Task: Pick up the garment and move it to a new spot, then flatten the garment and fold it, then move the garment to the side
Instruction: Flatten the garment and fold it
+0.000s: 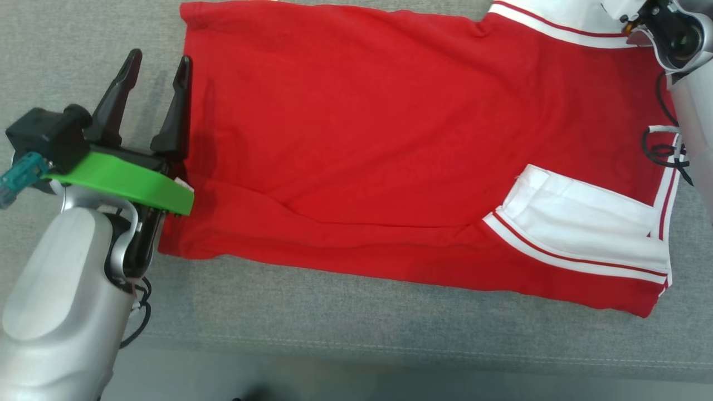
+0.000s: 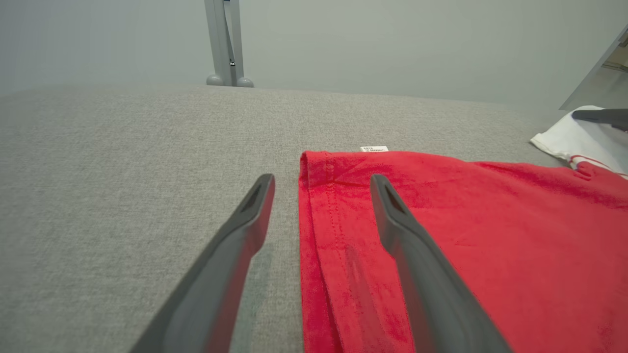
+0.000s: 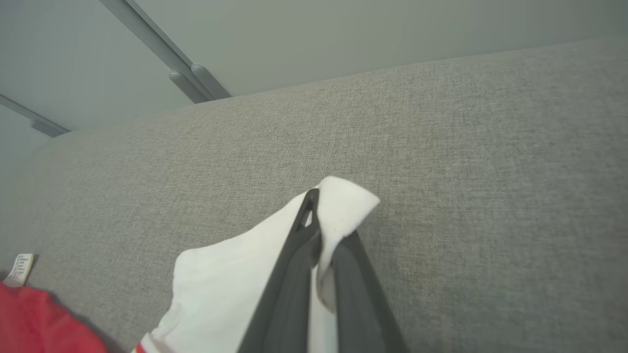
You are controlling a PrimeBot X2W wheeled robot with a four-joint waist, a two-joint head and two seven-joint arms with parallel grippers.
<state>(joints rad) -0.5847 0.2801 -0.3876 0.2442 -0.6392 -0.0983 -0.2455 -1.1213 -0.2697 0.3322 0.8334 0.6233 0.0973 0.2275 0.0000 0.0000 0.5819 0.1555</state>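
The red shirt (image 1: 362, 139) lies flat on the grey cushion (image 1: 345, 340), across the centre and right of the head view. Its top edge and the white sleeve (image 1: 557, 25) at upper right run off the frame. A second sleeve (image 1: 579, 228) is folded onto the body at lower right.

The left gripper (image 1: 159, 55) sits at centre left with its fingers apart, straddling the shirt's left hem. In the left wrist view one finger is over cushion and the other over red cloth; contact is hard to judge.

The right arm (image 1: 690, 83) enters at upper right, its fingers cut off by the frame. In the right wrist view the right gripper (image 3: 326, 225) is clamped on the white sleeve's edge. A small label (image 3: 19, 268) at lower left is too blurred to read.
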